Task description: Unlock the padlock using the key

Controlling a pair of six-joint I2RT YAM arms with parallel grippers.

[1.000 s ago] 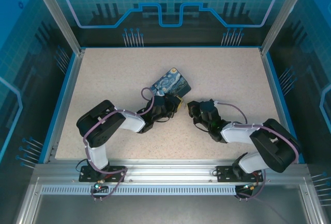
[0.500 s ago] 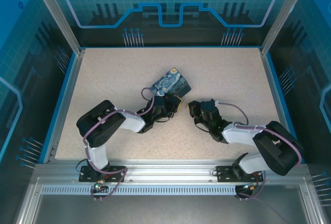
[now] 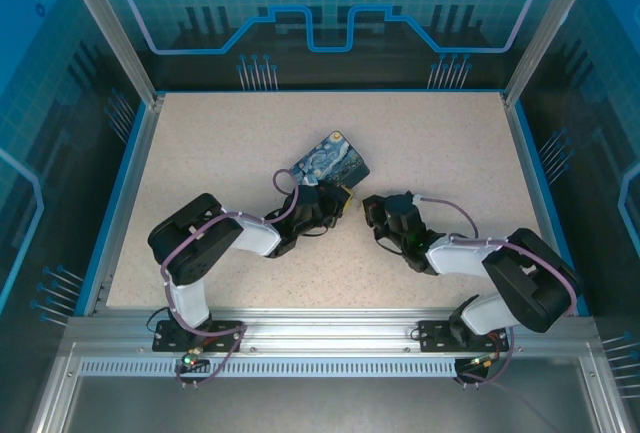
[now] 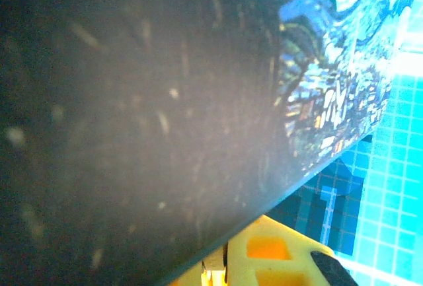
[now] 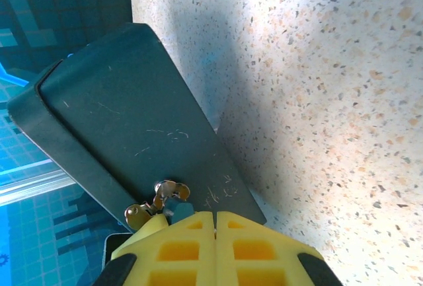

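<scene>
The night-sky printed box (image 3: 335, 160) sits mid-table with its near edge propped up. My left gripper (image 3: 325, 196) is shut on that near edge. In the left wrist view the box (image 4: 330, 88) lies right against the camera, above one yellow finger (image 4: 284, 259). My right gripper (image 3: 372, 207) is just right of the box. In the right wrist view its yellow jaws (image 5: 215, 216) are shut in front of the box's dark side (image 5: 132, 121). The small bluish-grey padlock (image 5: 177, 205) is just left of the tips. The brass key (image 5: 168, 189) sits at the padlock. I cannot tell whether the jaws pinch it.
The speckled tabletop (image 3: 230, 133) stretches open to the left, right and behind the box. A blue rim (image 3: 330, 91) and metal frame posts bound it. Purple cables (image 3: 455, 208) loop off both forearms.
The right forearm shifted slightly right and came back; its gripper stays by the box. The left gripper and the box have not moved.
</scene>
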